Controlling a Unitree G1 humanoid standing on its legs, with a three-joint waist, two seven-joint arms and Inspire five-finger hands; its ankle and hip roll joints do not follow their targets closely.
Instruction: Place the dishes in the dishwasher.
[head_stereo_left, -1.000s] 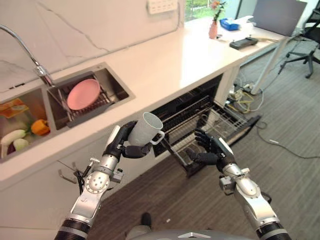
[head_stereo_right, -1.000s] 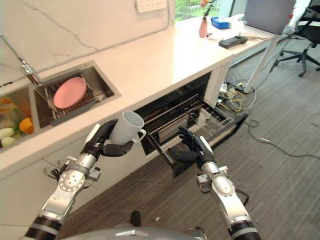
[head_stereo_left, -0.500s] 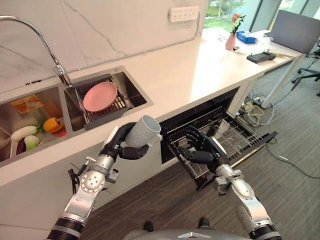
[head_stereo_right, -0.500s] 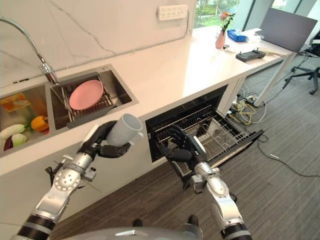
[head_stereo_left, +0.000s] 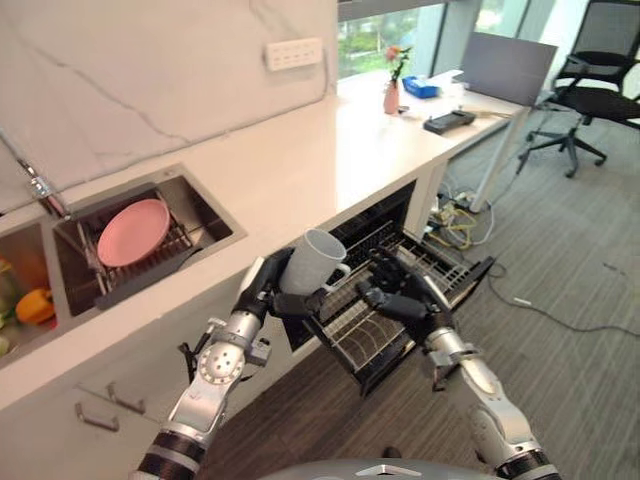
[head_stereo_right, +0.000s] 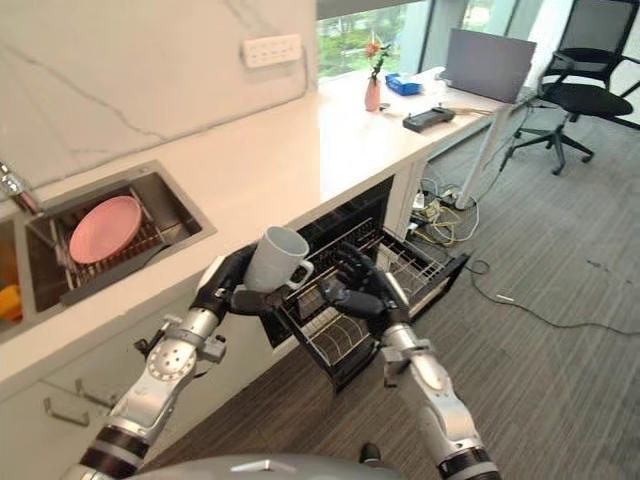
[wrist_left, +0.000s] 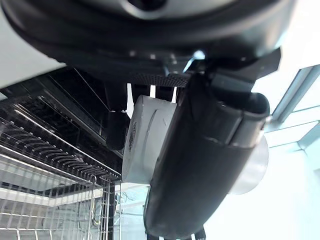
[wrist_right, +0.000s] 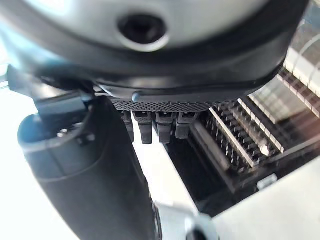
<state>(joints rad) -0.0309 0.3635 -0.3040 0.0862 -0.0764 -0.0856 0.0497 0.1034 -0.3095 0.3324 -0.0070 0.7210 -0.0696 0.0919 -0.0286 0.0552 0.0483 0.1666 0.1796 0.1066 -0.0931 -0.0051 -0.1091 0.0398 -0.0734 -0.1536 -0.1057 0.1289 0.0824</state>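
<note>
A: Where was the mug (head_stereo_left: 314, 263)?
B: In the left hand (head_stereo_left: 268, 291), fingers and thumb curled round its body, held w/ rim up-right and handle pointing toward the right hand. It was in the air just in front of the counter (head_stereo_left: 300, 160) edge, above the near-left corner of the pulled-out dishwasher rack (head_stereo_left: 385, 300).
A: And the right hand (head_stereo_left: 398, 297)?
B: Beside the mug, over the rack's front part. Fingers loosely bent, spread, nothing in them. Not touching the mug as far as the head views showed.
A: Other dishes?
B: Pink plate (head_stereo_left: 131, 231) leaning in the sink (head_stereo_left: 150, 240) on a dark drying rack. Some veg at the far-left basin, an orange pepper (head_stereo_left: 34, 306) among them.
A: Any print, labels?
B: A faint mark on the mug's side in the left wrist view, too blurred to make out. A white socket strip (head_stereo_left: 294, 53) on the marble wall, no text legible.
A: Far end?
B: Pink vase w/ flowers (head_stereo_left: 392, 90), blue box (head_stereo_left: 421, 87), a dark flat device (head_stereo_left: 449, 121), laptop (head_stereo_left: 498, 68).
</note>
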